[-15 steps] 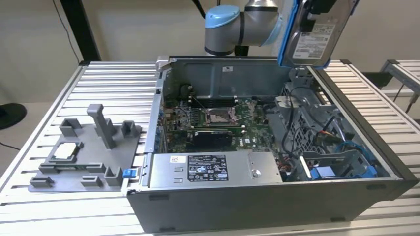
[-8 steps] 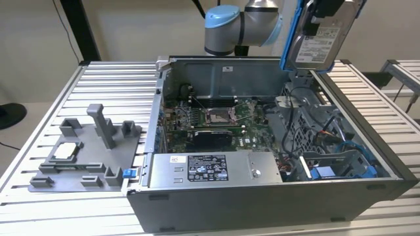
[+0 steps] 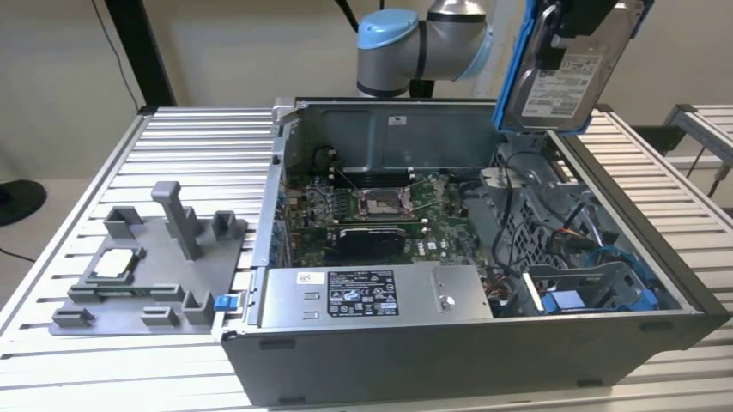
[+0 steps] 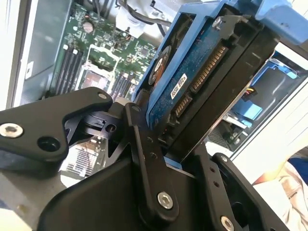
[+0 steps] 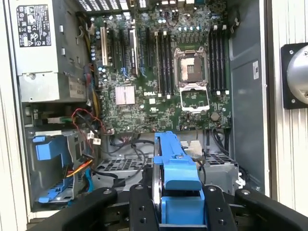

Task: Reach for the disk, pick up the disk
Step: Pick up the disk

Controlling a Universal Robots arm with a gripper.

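1. The disk point(image 3: 569, 69) is seen in the exterior view held high above the open computer case point(image 3: 458, 360), over its far corner on the exterior view's right, clear of the case and standing nearly upright.
2. Its broad silver-grey metal face is turned toward the exterior camera and bears a white printed label; a blue plastic bracket point(image 3: 516, 64) runs along the edge on the exterior view's left.
3. In the second wrist view the disk's point(image 4: 192, 82) underside is shown: a blue circuit board with a row of connector contacts and a small white sticker, framed by the blue bracket.
4. In the first wrist view the disk point(image 5: 156, 185) is seen edge-on, with the blue bracket point(image 5: 175, 168) facing the camera.
5. The gripper point(image 5: 175, 211) is clenched on the disk: black fingers point(image 5: 144, 211) are pressed against both sides of the bracket in the first wrist view, and the disk is clamped between black linkages in the second wrist view point(image 4: 166, 144).
6. Below the disk, the motherboard point(image 5: 159, 72), an empty processor socket point(image 5: 190, 70) and the grey power-supply box point(image 5: 41, 43) lie inside the case.
7. A blue drive bay point(image 5: 50, 149) sits in the case corner; it appears vacant, though its interior is partly hidden.
8. A grey fixture point(image 3: 154, 270) rests on the slatted table point(image 3: 172, 129) beside the case.
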